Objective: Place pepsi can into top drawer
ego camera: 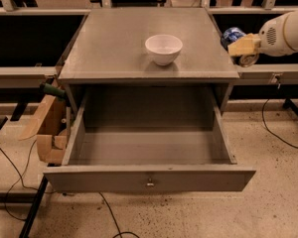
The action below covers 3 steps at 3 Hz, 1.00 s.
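The pepsi can (232, 35) is blue with a silver end and lies tilted in my gripper (240, 47), which is shut on it. The gripper holds it in the air just past the right edge of the grey cabinet top (114, 43), well above the height of the top. The white arm reaches in from the right edge of the view. The top drawer (149, 178) is pulled wide open below the cabinet top, and its grey inside holds nothing. Its flat front panel has a small metal pull at the centre.
A white bowl (163, 48) stands on the cabinet top, left of the gripper. A cardboard box (47, 128) leans by the cabinet's left side. Cables (275, 128) run over the speckled floor. Dark shelving stands behind on both sides.
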Each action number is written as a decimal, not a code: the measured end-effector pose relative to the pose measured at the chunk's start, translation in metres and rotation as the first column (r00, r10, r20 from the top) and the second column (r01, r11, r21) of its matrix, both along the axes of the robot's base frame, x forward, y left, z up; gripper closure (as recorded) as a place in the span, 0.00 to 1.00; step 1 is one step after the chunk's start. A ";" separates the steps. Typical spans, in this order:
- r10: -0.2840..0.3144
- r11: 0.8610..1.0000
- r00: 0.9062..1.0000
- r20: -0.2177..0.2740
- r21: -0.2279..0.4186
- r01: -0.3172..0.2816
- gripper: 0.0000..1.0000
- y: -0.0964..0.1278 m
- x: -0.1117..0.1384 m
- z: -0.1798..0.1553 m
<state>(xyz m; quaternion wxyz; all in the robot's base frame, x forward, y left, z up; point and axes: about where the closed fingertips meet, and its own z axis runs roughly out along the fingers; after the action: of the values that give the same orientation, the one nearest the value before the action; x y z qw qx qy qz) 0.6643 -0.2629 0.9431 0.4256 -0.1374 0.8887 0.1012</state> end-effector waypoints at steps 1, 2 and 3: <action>0.169 0.985 0.985 -0.042 0.048 -0.167 1.00 0.005 -0.019 0.002; 0.344 0.939 0.935 -0.089 0.056 -0.340 1.00 0.024 -0.035 -0.006; 0.491 0.871 0.841 -0.225 0.107 -0.480 1.00 0.047 -0.052 -0.049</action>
<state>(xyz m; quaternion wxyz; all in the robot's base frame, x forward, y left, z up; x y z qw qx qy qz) 0.6119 -0.2163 0.8941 0.2761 -0.3346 0.8678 0.2422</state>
